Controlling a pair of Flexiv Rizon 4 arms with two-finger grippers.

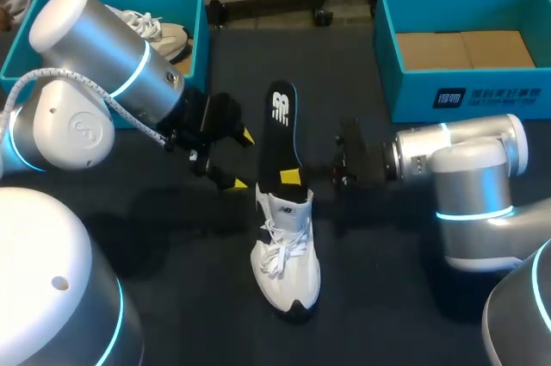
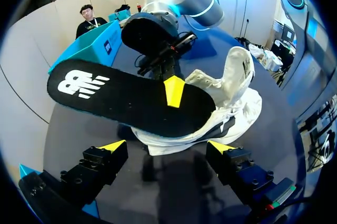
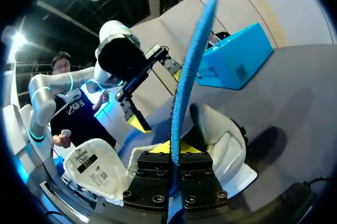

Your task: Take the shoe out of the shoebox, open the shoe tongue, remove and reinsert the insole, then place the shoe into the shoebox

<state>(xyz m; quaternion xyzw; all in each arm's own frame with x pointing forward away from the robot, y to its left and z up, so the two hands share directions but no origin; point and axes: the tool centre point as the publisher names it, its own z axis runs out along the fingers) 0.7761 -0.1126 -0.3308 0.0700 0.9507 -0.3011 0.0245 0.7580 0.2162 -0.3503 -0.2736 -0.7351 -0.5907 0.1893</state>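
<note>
In the middle of the frame, the white shoe [image 1: 287,263] stands on the dark table [image 1: 379,297], outside any box, with its toe toward the lower edge. The black insole [image 1: 281,129] has one end over the shoe opening, and the rest sticks out toward the upper part of the frame. Your right gripper [image 1: 291,178] is clenched on the insole just above the shoe; the right wrist view shows both fingers pinching its edge. Your left gripper [image 1: 239,159] hangs just left of the insole, fingers spread, grasping nothing. I judge that taking out the shoe and opening the tongue are done. The insole step is half way, and I cannot tell if it goes out or in. What is left for you is to seat the insole fully, then put the shoe into the shoebox [image 1: 465,95] at the upper right.
</note>
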